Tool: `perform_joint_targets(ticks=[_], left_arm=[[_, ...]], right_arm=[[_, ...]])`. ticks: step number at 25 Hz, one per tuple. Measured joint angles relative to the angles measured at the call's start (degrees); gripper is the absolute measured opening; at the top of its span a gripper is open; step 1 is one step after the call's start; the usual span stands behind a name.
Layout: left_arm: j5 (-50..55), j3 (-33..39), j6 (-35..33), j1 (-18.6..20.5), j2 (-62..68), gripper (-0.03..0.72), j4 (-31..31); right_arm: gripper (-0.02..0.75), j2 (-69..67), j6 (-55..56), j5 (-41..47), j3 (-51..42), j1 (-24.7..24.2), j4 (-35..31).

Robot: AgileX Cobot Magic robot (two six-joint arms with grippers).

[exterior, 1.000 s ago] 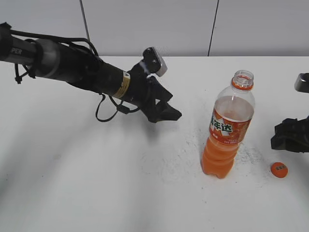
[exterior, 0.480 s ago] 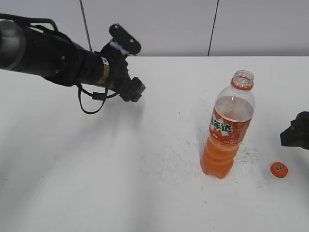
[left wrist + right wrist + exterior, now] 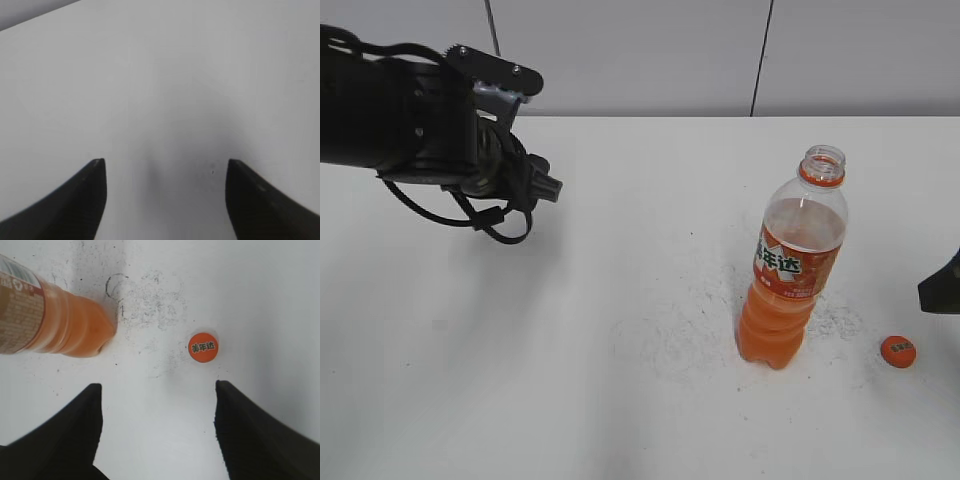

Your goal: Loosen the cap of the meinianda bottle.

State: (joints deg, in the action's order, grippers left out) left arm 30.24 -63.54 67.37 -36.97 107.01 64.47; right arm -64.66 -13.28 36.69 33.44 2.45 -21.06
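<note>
The meinianda bottle [image 3: 790, 275] stands upright on the white table with its mouth uncovered; its lower body [image 3: 55, 322] shows in the right wrist view. The orange cap [image 3: 898, 351] lies flat on the table to the bottle's right, also seen as the cap [image 3: 203, 347] ahead of my right gripper [image 3: 157, 386]. That gripper is open and empty, and only a dark corner of it [image 3: 942, 288] shows at the right edge of the exterior view. My left gripper [image 3: 165, 161] is open over bare table; the left arm [image 3: 430, 125] is far left, well away from the bottle.
The white table [image 3: 620, 400] carries grey scuff marks [image 3: 680, 325] around the bottle's base. A light wall with panel seams [image 3: 760, 55] runs behind the table's far edge.
The left arm has pulled back to the left and away from the bottle. The right gripper has withdrawn to the right edge. Bottle and cap have stayed put.
</note>
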Motion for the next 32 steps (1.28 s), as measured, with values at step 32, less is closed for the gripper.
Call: perform_joint_targets(ticks=[32], left_arm=[[26.6, 26.6, -49.9, -2.6, -75.0, 0.571, -51.2]], right_arm=[[0.515, 37.5, -2.4, 30.7, 0.0, 0.0, 3.5]])
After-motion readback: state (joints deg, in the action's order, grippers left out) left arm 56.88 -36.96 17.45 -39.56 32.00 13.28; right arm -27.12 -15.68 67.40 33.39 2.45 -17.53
